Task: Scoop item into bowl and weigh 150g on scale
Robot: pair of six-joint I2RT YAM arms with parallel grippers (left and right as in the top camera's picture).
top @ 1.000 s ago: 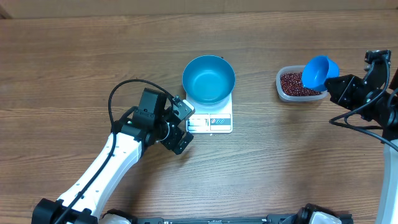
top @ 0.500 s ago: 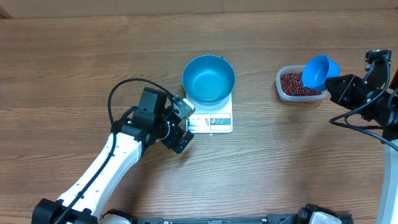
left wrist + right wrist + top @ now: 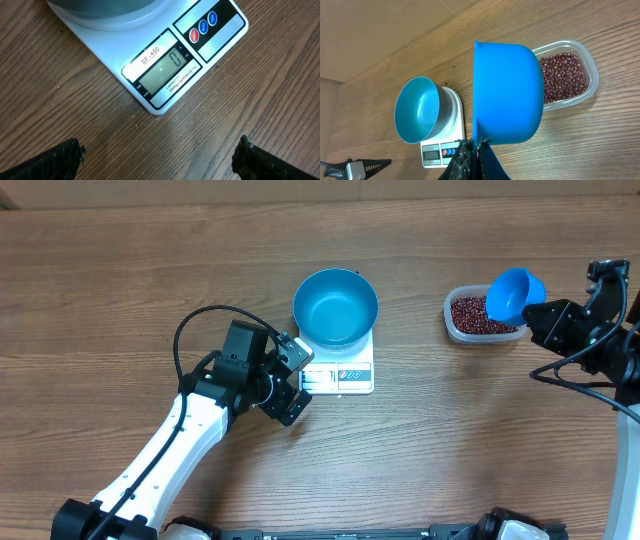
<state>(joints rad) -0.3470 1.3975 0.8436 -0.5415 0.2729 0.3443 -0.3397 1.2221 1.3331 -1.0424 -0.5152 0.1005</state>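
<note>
Our right gripper (image 3: 541,316) was squeezed tight on the handle of the little blue scoop (image 3: 514,295), which hung over the edge of the clear tub (image 3: 452,328) of beans (image 3: 472,316). The blue bowl (image 3: 335,308) sat on the white scale (image 3: 345,377), whose screen showed zero. Our left gripper (image 3: 298,380) was spread wide just beside the scale.

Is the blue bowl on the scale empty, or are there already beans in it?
Empty: the bowl shows only its smooth blue inside, and the scale display reads zero. The beans lie in the clear tub.
</note>
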